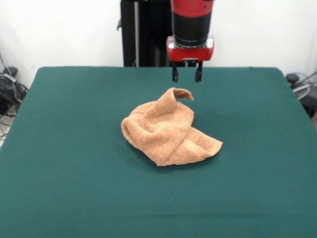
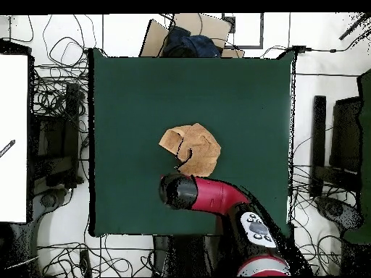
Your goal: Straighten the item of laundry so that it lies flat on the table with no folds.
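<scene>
The item of laundry is a peach-orange towel lying crumpled in a heap near the middle of the green table. One corner of it stands up in a curled peak on its far side. My gripper hangs open just above and beyond that peak, with nothing between its two dark fingers. In the overhead view the towel lies just above the arm's black and red end, which hides the fingers.
Cables and dark gear lie off the table's left edge in the front view, more cables off its right. In the overhead view a dark blue bundle lies on a cardboard box at the table's far edge.
</scene>
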### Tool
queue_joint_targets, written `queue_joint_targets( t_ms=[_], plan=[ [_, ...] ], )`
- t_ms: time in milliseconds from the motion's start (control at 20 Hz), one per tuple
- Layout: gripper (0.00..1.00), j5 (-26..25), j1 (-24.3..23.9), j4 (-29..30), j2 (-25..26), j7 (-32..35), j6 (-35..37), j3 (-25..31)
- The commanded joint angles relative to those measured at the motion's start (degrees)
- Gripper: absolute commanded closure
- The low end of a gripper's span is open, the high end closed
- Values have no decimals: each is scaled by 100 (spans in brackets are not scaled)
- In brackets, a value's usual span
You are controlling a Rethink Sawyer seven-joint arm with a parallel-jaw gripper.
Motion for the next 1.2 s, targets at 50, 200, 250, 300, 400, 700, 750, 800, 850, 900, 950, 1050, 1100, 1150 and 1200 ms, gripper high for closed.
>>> queue_joint_targets(
  t_ms=[50, 200, 250, 300, 400, 700, 750, 800, 850, 900, 950, 1050, 1100, 1150, 1200],
  plan=[
    [0, 22, -163, -520, 79, 201, 638, 625],
    [0, 43, -245, -509, 92, 199, 670, 697],
    [0, 52, -275, -502, 105, 198, 669, 731],
    [0, 60, -305, -496, 118, 198, 667, 764],
    [0, 49, -310, -558, 138, 200, 714, 773],
    [0, -113, -243, -842, 267, 114, 800, 746],
    [0, -124, -227, -877, 337, 127, 759, 737],
    [0, -157, -182, -946, 430, 146, 705, 700],
    [0, -189, -138, -1016, 523, 165, 652, 663],
    [0, -183, -112, -1055, 595, 192, 637, 654],
    [0, -173, -114, -1055, 627, 209, 592, 672],
    [0, -142, -127, -1035, 658, 242, 539, 709],
    [0, -126, -138, -1018, 648, 258, 530, 721],
    [0, -114, -155, -1010, 653, 258, 533, 740],
    [0, -98, -181, -1007, 664, 257, 526, 769]
  ],
)
